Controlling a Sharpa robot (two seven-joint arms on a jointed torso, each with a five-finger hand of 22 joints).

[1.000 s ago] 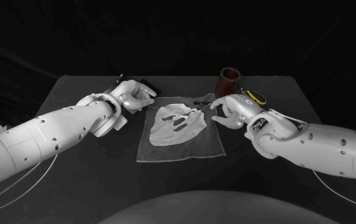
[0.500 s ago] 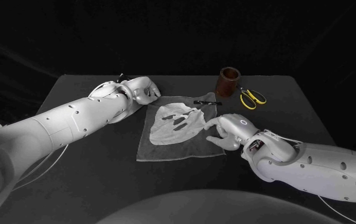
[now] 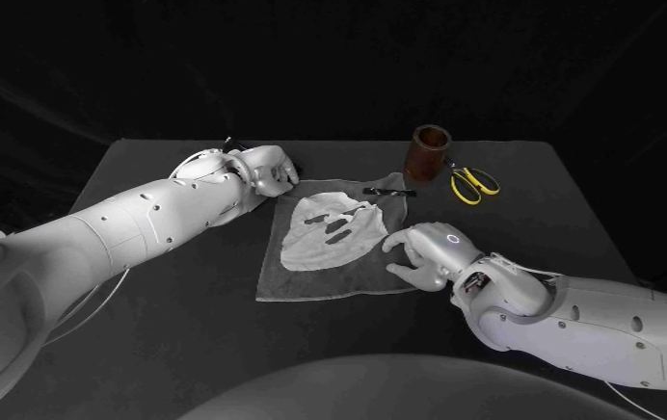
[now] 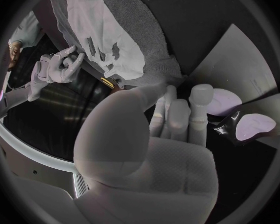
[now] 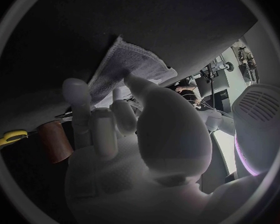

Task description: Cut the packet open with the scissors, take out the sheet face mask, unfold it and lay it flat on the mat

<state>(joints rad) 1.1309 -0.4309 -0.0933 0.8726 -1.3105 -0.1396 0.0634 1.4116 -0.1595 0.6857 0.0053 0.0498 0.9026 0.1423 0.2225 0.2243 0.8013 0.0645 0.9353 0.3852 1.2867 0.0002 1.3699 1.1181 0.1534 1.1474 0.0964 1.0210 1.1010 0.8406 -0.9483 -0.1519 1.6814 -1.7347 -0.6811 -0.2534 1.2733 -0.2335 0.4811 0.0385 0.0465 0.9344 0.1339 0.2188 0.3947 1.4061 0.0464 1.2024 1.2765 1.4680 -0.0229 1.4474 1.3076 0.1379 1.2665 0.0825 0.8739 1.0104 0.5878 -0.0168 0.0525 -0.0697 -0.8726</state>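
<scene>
The white sheet face mask (image 3: 331, 227) lies unfolded on the grey mat (image 3: 340, 283); the left wrist view shows the mask (image 4: 99, 37) on the mat (image 4: 154, 59) too. My left hand (image 3: 260, 170) sits past the mat's far left corner, its fingertips (image 4: 201, 93) by the dark packet (image 4: 239, 52), nothing gripped. My right hand (image 3: 428, 254) hovers at the mat's right edge, fingers apart and holding nothing. The mat's corner (image 5: 124, 64) lies just beyond those fingers (image 5: 99, 122). The yellow-handled scissors (image 3: 471, 182) lie at the back right.
A brown cup (image 3: 430, 152) stands upright beside the scissors; it also shows as a brown cylinder (image 5: 55, 140) in the right wrist view. A small dark strip (image 3: 386, 192) lies at the mat's far edge. Bare black table (image 3: 167, 314) surrounds the mat.
My right hand has drawn back along the mat's right edge toward me. My left hand has turned and shifted slightly away, covering the packet. The mask has stayed put.
</scene>
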